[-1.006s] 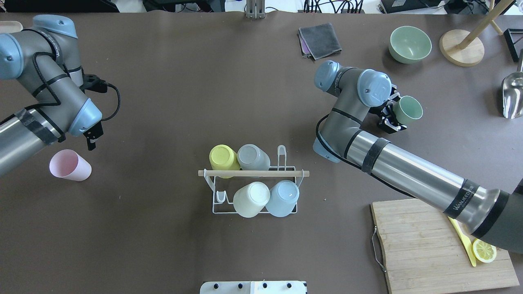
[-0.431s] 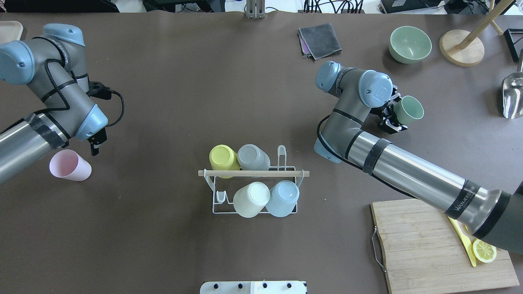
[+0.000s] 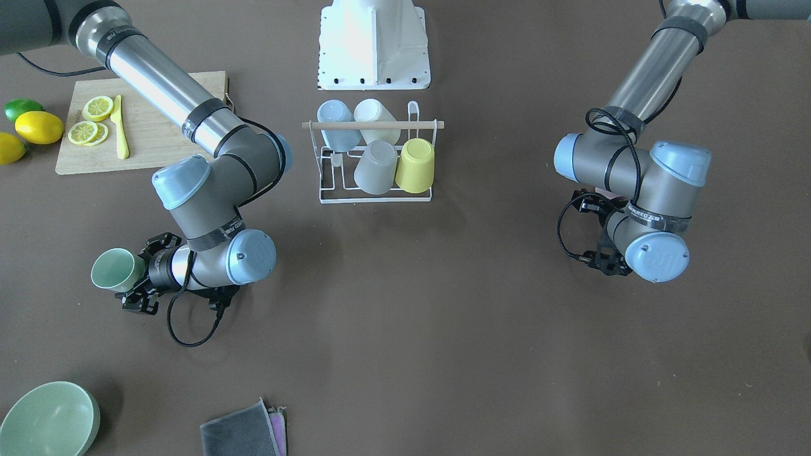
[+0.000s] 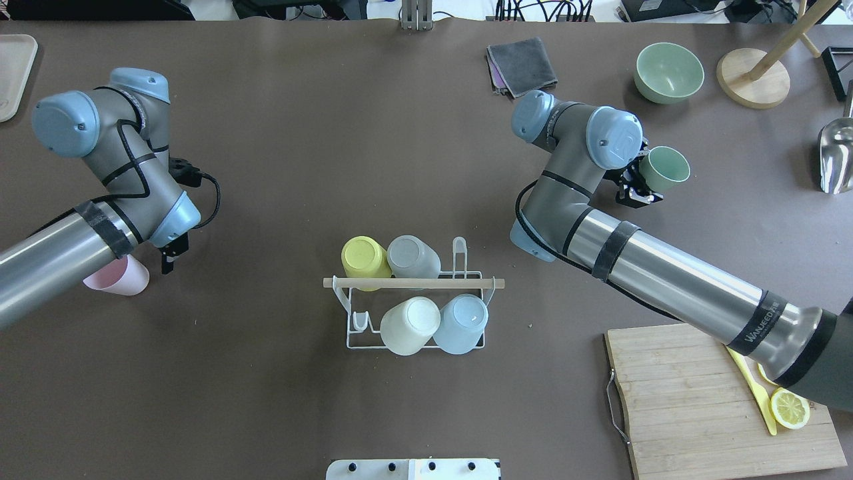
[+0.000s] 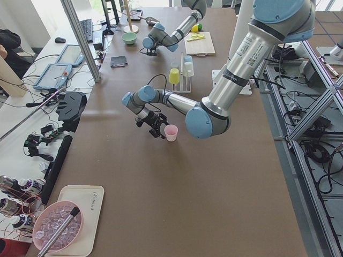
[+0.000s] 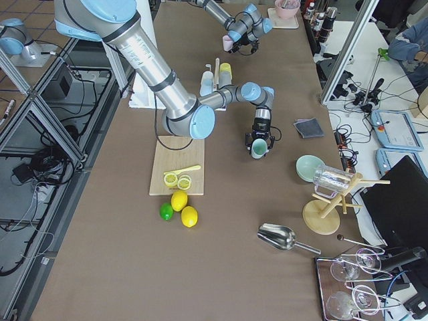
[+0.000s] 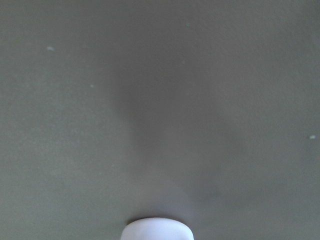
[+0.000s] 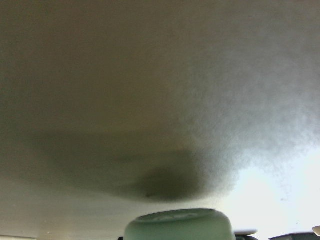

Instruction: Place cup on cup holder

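Note:
The cup holder (image 4: 460, 248) (image 3: 375, 195), a white wire rack with a wooden rod, stands mid-table with yellow, grey, cream and light-blue cups upside down on it. My right gripper (image 4: 641, 181) (image 3: 140, 278) is shut on a green cup (image 4: 666, 169) (image 3: 114, 270), held on its side right of the holder; the cup's rim fills the bottom of the right wrist view (image 8: 177, 225). A pink cup (image 4: 123, 277) (image 5: 171, 132) lies on the table at the left. My left gripper (image 4: 170, 257) is beside it and looks open; the cup's edge shows in the left wrist view (image 7: 156, 231).
A cutting board (image 4: 693, 400) with a lemon slice and a yellow knife lies near right. A green bowl (image 4: 668, 72), a grey cloth (image 4: 522, 65), a wooden stand (image 4: 753, 79) and a metal scoop (image 4: 836, 157) are at the far right. A tray (image 4: 13, 73) sits far left.
My left arm has come down, bringing its gripper lower beside the pink cup and partly covering it. My right gripper has closed on the green cup.

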`<state>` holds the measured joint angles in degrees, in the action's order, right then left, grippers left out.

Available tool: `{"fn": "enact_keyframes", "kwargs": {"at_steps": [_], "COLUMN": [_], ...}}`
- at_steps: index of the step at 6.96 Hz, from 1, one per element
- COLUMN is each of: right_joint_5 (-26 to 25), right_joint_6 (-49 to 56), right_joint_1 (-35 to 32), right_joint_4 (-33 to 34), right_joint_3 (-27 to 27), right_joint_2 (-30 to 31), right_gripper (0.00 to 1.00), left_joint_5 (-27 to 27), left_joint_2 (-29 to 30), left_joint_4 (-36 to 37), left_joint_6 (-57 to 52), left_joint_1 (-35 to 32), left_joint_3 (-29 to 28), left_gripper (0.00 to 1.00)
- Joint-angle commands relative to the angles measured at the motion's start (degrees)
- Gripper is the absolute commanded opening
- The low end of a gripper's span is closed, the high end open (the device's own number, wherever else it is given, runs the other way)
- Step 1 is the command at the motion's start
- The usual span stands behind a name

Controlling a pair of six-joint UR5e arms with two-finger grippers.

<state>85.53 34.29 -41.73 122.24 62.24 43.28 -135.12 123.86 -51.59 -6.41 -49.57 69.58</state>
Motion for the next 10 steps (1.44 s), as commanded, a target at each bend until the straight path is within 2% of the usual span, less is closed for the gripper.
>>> {"fn": "enact_keyframes", "kwargs": {"at_steps": [1, 2, 4, 5, 6, 8, 10], "right_joint_5": [1.55, 4.87, 7.00, 11.45, 11.93, 13.16, 15.52], "right_joint_6": [1.22, -2.26, -4.84, -4.85, -4.76, -4.14, -5.45], "right_joint_1": [-3.51, -4.92, -7.29, -9.22, -10.11, -12.75, -13.28], "right_joint_4": [0.28, -0.33, 0.28, 1.85, 2.30, 2.31, 10.97], "right_joint_3": [5.40, 8.48, 21.53, 24.48, 25.64, 36.05, 37.87], "right_joint_2": [0.22, 1.35, 8.44, 9.88, 9.98, 17.05, 17.19], "right_gripper": [0.00, 0.00, 0.00, 0.00, 0.00, 0.00, 0.00], "left_joint_5": [1.87, 2.06, 2.49, 2.58, 2.67, 2.58, 2.67], "left_joint_2": [-0.03, 0.06, 0.15, 0.24, 0.24, 0.41, 0.41], "left_joint_4": [2.44, 4.03, 5.62, 5.62, 5.62, 5.71, 6.85], "left_joint_6": [-3.94, -5.62, -7.30, -7.30, -7.30, -7.30, -7.30], "left_joint_1": [0.44, 0.35, 0.35, 0.44, 0.61, 0.88, 0.97], "left_joint_3": [-0.76, -0.76, -1.02, -1.55, -1.64, -1.73, -1.55], "left_gripper": [0.98, 0.98, 0.98, 0.98, 0.98, 0.98, 0.96]}}
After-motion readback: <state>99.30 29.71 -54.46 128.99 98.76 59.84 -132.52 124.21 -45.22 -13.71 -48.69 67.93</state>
